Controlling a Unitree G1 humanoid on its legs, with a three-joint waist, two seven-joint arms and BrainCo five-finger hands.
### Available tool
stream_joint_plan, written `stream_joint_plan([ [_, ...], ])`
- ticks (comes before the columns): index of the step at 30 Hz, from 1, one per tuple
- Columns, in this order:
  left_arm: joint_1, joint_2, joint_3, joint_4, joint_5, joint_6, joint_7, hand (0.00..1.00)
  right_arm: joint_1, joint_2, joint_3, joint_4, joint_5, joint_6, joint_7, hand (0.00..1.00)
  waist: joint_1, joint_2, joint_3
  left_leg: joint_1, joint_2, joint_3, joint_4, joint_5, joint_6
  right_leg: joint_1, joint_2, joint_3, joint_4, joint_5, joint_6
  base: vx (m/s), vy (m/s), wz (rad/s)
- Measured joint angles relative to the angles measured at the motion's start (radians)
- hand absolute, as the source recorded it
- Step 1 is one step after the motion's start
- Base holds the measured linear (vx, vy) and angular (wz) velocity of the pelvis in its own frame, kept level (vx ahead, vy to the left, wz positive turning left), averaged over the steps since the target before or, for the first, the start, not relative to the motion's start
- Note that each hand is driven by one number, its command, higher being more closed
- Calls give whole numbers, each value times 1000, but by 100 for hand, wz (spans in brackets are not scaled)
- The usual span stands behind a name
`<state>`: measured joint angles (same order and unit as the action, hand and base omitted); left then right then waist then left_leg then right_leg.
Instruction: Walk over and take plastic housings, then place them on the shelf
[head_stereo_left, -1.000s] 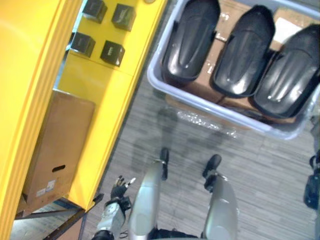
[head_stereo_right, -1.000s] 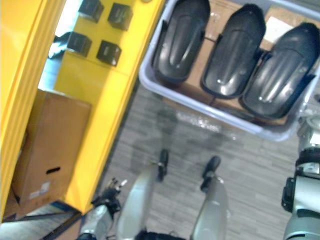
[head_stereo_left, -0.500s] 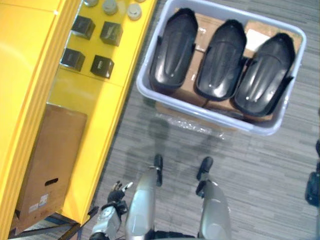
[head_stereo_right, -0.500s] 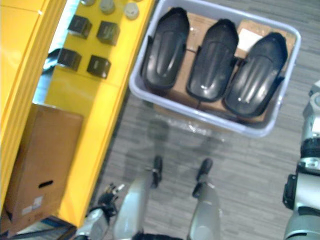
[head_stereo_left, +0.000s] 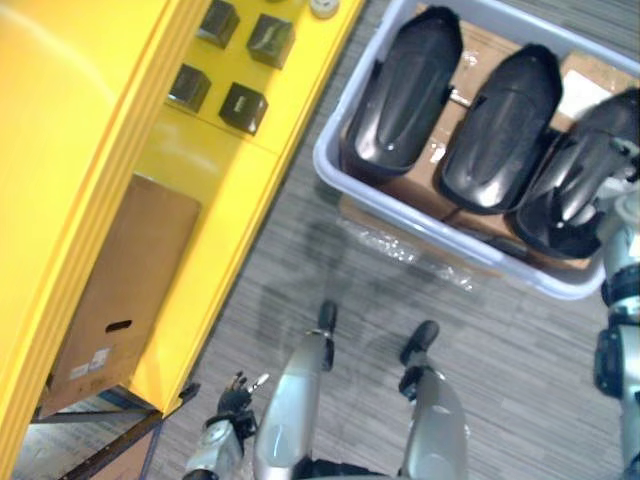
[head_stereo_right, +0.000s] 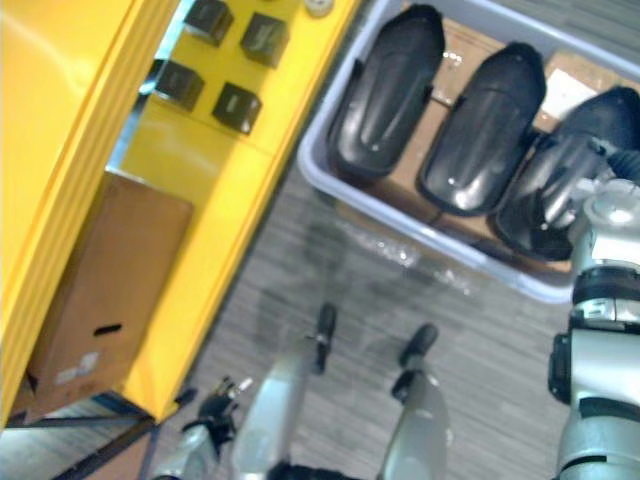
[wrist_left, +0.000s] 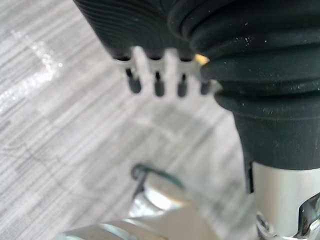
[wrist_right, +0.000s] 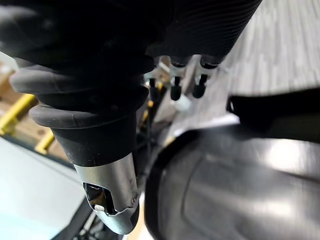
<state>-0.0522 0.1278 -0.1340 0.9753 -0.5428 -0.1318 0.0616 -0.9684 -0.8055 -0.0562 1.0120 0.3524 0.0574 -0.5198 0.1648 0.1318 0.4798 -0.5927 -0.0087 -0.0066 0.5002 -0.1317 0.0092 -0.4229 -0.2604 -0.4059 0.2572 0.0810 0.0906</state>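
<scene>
Hands | right hand straight-fingered over rightmost housing | left hand low, relaxed

Right hand now over rightmost plastic housing, previously lower.

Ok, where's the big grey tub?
In the left eye view the grey tub sits ahead on the robot's right, close beside the yellow shelf, with three black plastic housings lined up inside.
</scene>
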Motion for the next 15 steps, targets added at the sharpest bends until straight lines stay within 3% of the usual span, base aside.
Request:
stream_joint_plan([
  [3, 0, -6, -6, 1, 0, -2, -2, 0, 0, -4, 0, 34, 5, 35, -7, 0, 10, 12, -4, -4, -3, -3, 1, 1, 2, -2, -3, -2, 2, -1, 0, 1, 23, 5],
  [7, 0, -8, -10, 2, 0, -4, -2, 0, 0, -20, 1, 47, 4, 40, -27, 0, 13, 18, -8, -14, -3, -8, 6, 0, 1, -12, -4, -4, 16, -12, -10, 1, 10, 2],
  [15, -1, -24, -47, 11, -6, -4, -2, 0, 1, -38, 0, 88, 5, 98, -76, 0, 14, 82, -12, -37, 0, -9, 29, -2, 3, -32, -5, -2, 30, -13, -8, -8, 15, 0],
])
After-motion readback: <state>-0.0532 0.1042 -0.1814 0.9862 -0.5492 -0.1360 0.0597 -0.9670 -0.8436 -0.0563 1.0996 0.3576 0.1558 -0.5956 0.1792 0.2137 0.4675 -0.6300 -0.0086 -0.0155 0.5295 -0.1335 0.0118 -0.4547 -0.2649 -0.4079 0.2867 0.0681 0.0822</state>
